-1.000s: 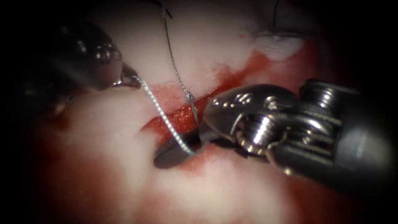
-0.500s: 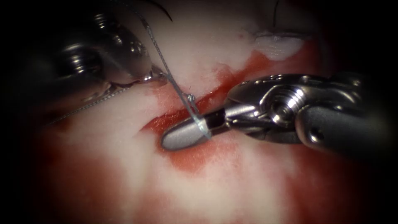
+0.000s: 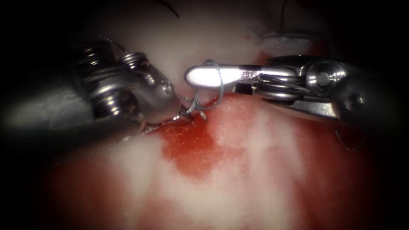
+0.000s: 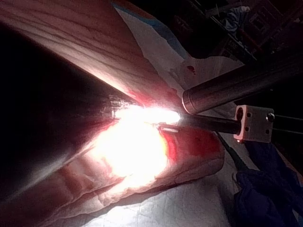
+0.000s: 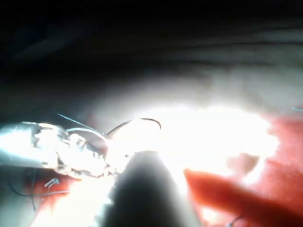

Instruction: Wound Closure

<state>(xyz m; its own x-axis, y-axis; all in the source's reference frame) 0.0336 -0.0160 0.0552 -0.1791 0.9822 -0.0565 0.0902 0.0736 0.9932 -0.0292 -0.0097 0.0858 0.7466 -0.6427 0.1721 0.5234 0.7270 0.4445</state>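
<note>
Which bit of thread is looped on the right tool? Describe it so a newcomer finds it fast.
Start at the red fluid on the tissue, then go up to the bright tip of the right hand. The thread curls round that tip as a pale loop and drops to a small tangle at the tip of the left hand. Unlike the dark cut end of thread lying above, it is silvery and wrapped on metal.

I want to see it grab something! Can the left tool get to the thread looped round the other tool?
Probably yes. The left tool sits right beside the thread looped round the right tool, above the red fluid; nothing lies between them.
</note>
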